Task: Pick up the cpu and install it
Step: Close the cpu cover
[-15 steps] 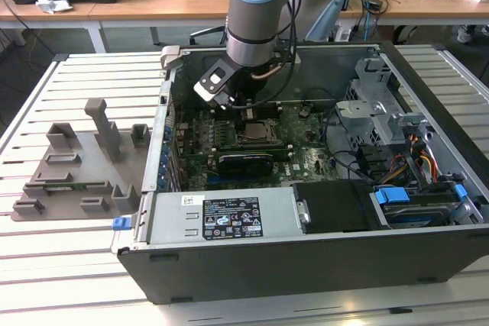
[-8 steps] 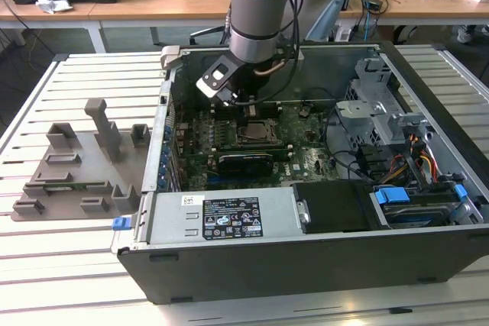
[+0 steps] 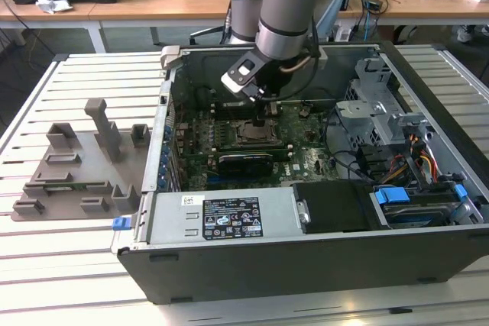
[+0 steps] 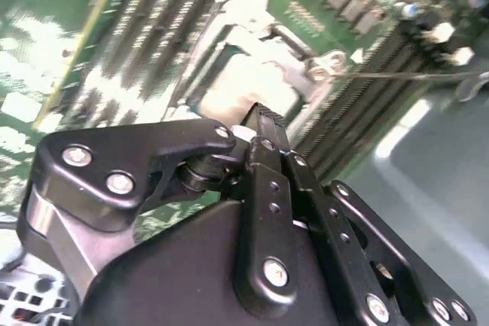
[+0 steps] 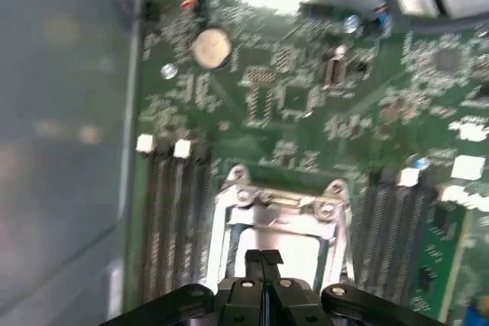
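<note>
Over the socket frame (image 5: 281, 202), toward the case's far side, hovering with gripper (image 5: 263, 259) pinched shut; treat cpu (image 4: 238, 92) beneath as light, stiff, fragile, and grasp by rim.

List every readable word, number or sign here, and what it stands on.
Black-and-white rectangular label on the grey metal box: print too small to read.
Small white sticker beside it: too small to read.
Green circuit board, first wrist view: markings blurred, unreadable.

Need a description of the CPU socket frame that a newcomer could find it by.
In the open computer case, look at the green motherboard on its floor. Near the board's middle, right under the gripper, sits the socket frame: the one square, metal-rimmed frame, unlike the long narrow black slots beside it.
</note>
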Controlling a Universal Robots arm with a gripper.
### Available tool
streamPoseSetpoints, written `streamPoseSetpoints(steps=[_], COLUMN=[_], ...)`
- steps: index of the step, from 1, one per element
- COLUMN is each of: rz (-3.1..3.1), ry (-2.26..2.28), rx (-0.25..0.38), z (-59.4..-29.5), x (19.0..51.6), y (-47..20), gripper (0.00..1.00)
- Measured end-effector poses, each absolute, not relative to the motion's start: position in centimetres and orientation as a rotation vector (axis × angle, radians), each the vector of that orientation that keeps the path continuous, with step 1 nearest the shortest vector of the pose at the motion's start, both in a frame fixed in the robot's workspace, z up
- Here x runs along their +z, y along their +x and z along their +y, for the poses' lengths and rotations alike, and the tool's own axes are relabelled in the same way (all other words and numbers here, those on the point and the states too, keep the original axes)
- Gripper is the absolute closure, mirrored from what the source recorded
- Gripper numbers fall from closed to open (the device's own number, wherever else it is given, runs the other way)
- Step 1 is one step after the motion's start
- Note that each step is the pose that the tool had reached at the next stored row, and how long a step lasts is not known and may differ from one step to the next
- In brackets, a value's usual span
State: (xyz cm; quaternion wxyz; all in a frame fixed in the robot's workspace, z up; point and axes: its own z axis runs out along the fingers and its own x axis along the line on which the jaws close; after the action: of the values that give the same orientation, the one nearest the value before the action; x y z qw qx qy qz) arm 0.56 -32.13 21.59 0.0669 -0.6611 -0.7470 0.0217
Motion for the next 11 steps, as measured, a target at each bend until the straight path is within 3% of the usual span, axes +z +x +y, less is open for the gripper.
streamPoseSetpoints(steps=[11], rz=[-2.253], ry=[-1.996], rx=[0.087], z=[-32.1], x=[26.6], y=[1.2], gripper=[0.89])
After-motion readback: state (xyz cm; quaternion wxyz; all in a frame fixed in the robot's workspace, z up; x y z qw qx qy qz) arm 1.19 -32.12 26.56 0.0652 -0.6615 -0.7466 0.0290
